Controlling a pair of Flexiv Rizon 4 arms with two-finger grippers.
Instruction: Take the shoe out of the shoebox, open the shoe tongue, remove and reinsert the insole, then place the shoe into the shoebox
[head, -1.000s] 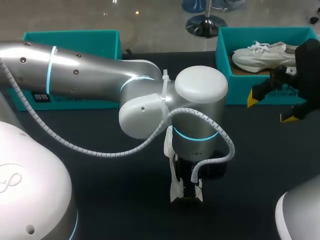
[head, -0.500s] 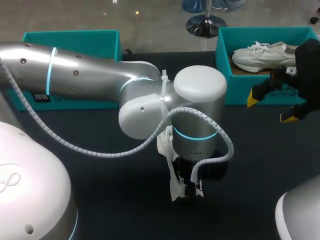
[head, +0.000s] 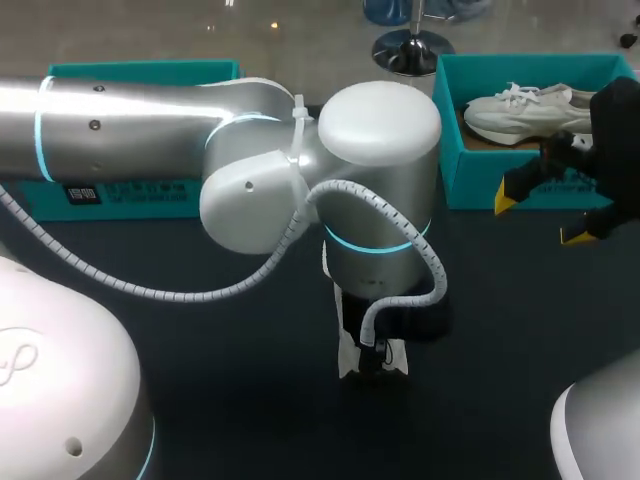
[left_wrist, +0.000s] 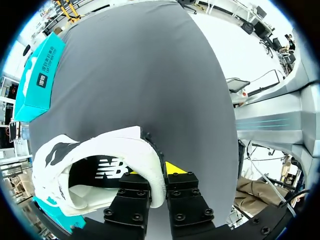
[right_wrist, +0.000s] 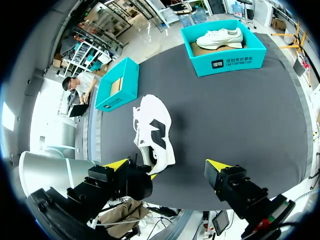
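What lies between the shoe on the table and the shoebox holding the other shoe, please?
Only bare dark table, from shoe to shoebox, as the right wrist view shows.

Left gripper (left_wrist: 157, 176) low mid-table, fingers (left_wrist: 181, 194) tight on shoe (left_wrist: 142, 150); right gripper (right_wrist: 167, 165), fingers wide apart.

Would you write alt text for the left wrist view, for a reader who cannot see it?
The left gripper is shut on a white shoe, pinching the rim of its opening with one finger inside and one outside, over the dark table. A teal box lies at the table's far edge, beyond the shoe.
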